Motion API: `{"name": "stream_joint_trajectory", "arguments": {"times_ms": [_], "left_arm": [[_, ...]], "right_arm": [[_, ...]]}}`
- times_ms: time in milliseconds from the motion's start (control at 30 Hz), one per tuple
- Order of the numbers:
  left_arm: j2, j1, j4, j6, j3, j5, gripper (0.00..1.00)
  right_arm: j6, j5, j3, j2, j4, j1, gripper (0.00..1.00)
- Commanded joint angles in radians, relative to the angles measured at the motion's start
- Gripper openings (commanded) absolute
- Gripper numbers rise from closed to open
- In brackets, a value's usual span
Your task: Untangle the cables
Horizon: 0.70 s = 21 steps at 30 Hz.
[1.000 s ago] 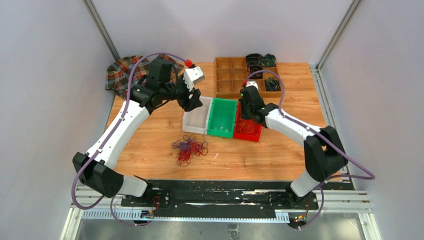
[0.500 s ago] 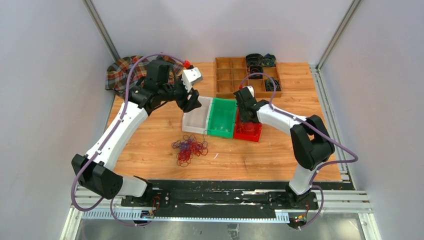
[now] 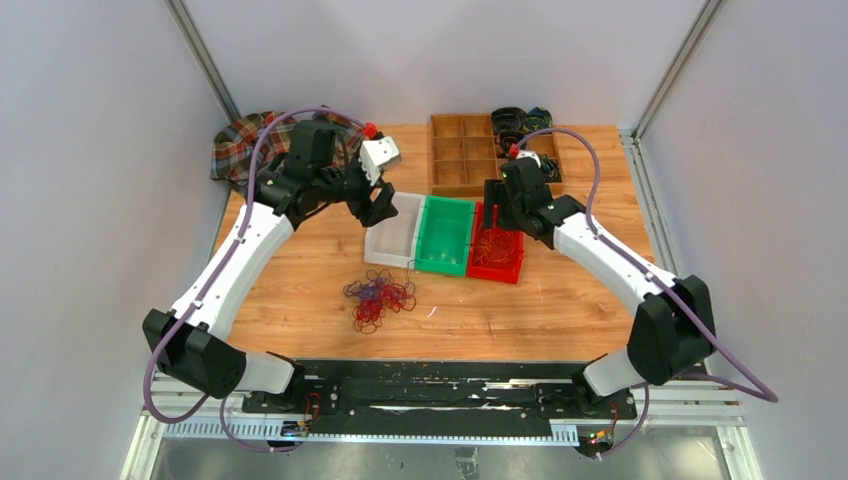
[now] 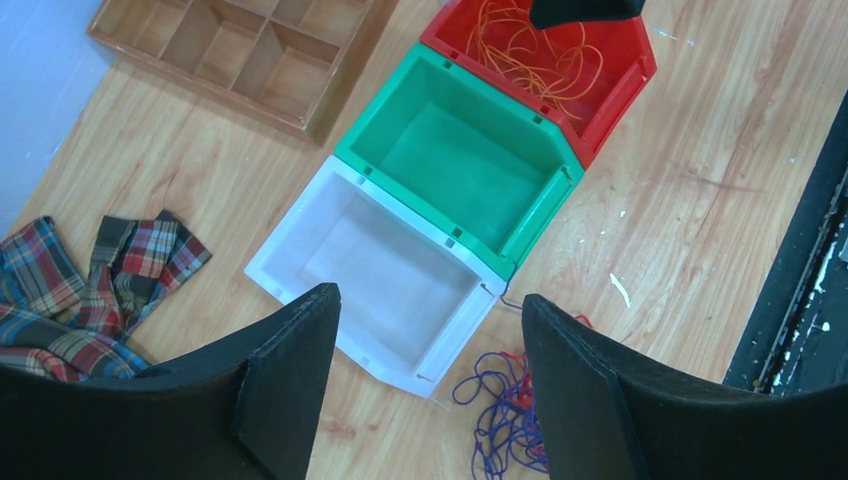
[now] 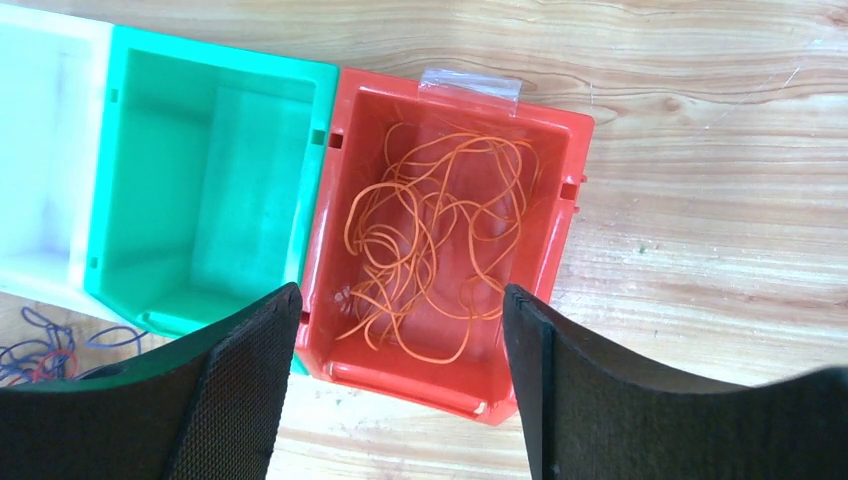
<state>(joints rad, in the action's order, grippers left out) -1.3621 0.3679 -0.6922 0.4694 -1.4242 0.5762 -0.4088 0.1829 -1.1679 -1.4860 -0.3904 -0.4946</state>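
A tangle of blue and red cables (image 3: 380,297) lies on the wooden table in front of the bins; part of the tangle (image 4: 510,410) shows in the left wrist view. Orange cables (image 5: 435,240) lie loose inside the red bin (image 5: 565,215). My right gripper (image 3: 497,205) hangs above the red bin (image 3: 510,268), open and empty. My left gripper (image 3: 378,205) hovers over the far left corner of the white bin (image 3: 385,243), open with nothing between its fingers. The green bin (image 3: 445,235) and white bin (image 4: 300,255) hold nothing.
A wooden compartment tray (image 3: 470,155) stands at the back, with dark cable coils (image 3: 520,122) in its right-hand compartments. A plaid cloth (image 3: 240,145) lies at the back left corner. The three bins sit side by side mid-table.
My right gripper has opened over the red bin and risen a little; the orange cables now lie in the bin. My left gripper has barely moved and opened slightly.
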Motion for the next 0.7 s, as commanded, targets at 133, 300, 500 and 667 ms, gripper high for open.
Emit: {"name": "stream_joint_trajectory", "arguments": {"times_ms": [133, 300, 500, 667], "left_arm": [[0.027, -0.012, -0.035, 0.027, 0.012, 0.008, 0.73], [0.01, -0.034, -0.066, 0.066, 0.099, -0.02, 0.73], [-0.006, -0.084, -0.059, 0.092, 0.272, 0.027, 0.62], [0.002, -0.089, -0.063, 0.193, 0.404, 0.152, 0.57]], "right_arm": [[-0.021, -0.019, 0.045, 0.062, -0.057, 0.004, 0.69], [-0.038, 0.007, 0.059, 0.076, -0.036, -0.062, 0.58], [-0.016, 0.098, 0.176, 0.17, 0.095, -0.217, 0.58], [-0.005, 0.149, 0.286, 0.246, 0.188, -0.302, 0.68]]}}
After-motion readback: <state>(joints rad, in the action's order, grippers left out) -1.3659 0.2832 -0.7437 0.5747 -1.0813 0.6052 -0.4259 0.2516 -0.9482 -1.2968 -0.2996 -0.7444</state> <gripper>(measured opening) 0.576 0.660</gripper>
